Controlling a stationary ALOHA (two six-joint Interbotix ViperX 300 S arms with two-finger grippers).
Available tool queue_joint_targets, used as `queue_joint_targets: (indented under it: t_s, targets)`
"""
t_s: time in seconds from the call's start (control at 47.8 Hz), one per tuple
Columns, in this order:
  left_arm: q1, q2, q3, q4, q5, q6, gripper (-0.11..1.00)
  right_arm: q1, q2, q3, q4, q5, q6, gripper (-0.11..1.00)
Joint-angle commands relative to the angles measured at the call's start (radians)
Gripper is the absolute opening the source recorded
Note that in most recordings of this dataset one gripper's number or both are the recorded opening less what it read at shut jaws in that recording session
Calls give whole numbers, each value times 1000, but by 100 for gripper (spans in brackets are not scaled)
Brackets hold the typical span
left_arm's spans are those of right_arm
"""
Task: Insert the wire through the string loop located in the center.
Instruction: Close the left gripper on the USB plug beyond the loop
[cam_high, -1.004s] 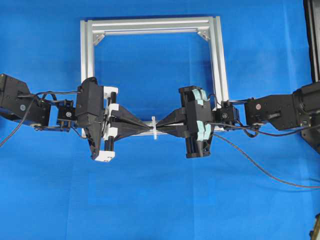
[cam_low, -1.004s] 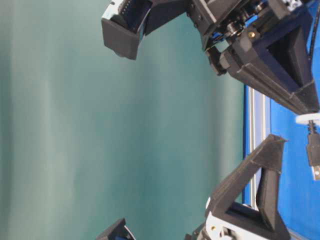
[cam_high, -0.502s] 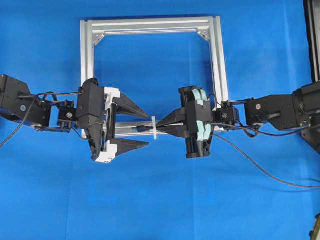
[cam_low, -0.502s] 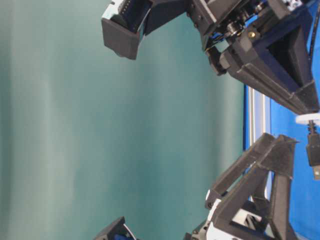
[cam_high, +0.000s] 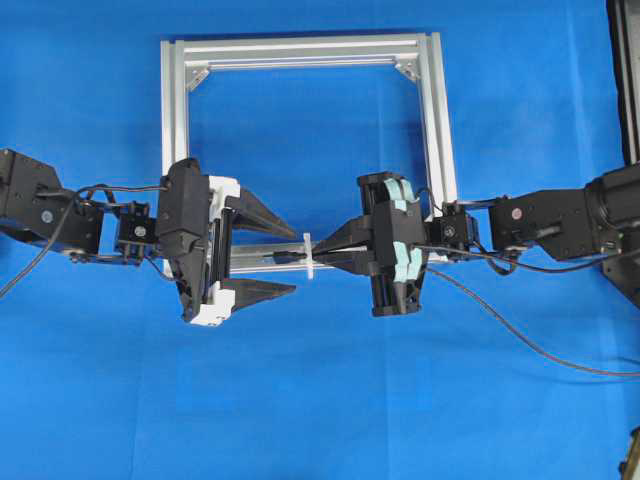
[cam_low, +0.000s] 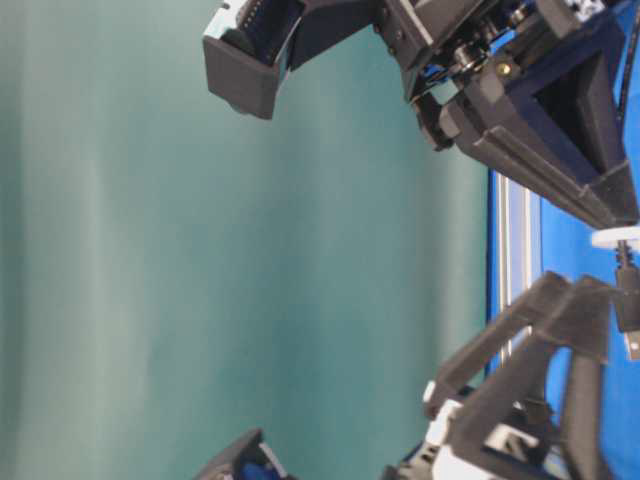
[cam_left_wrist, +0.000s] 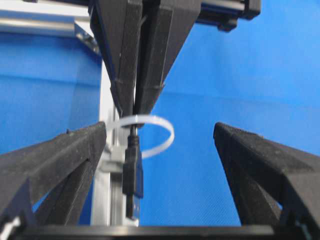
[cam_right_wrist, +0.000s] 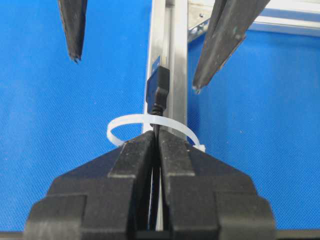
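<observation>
The white string loop (cam_high: 308, 258) stands across the front bar of the silver frame (cam_high: 300, 50). The wire's dark plug (cam_high: 288, 257) pokes out on the loop's left side, lying along the bar. My right gripper (cam_high: 316, 258) is shut on the wire just right of the loop. In the right wrist view the cable runs from the right gripper (cam_right_wrist: 156, 139) through the loop (cam_right_wrist: 120, 125) to the plug (cam_right_wrist: 157, 87). My left gripper (cam_high: 296, 260) is open, one finger on each side of the plug and clear of it. The left wrist view shows the plug (cam_left_wrist: 133, 170) hanging below the loop (cam_left_wrist: 170, 135).
The wire's slack (cam_high: 530, 345) trails right across the blue cloth from the right arm. The frame's other three bars lie behind both grippers. A dark upright (cam_high: 627, 80) stands at the right edge.
My left gripper was shut at the plug a second ago. It has opened wide. The right gripper and the plug stay put.
</observation>
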Motion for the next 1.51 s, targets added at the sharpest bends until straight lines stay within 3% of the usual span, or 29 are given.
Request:
queue_joint_targets:
  t_s: [0.0, 1.486]
  targets:
    - [0, 8, -17, 3, -3, 0, 92, 2, -12, -11, -2, -5, -2, -2]
    - [5, 38, -17, 3, -5, -2, 92, 2, -12, -8, -2, -5, -2, -2]
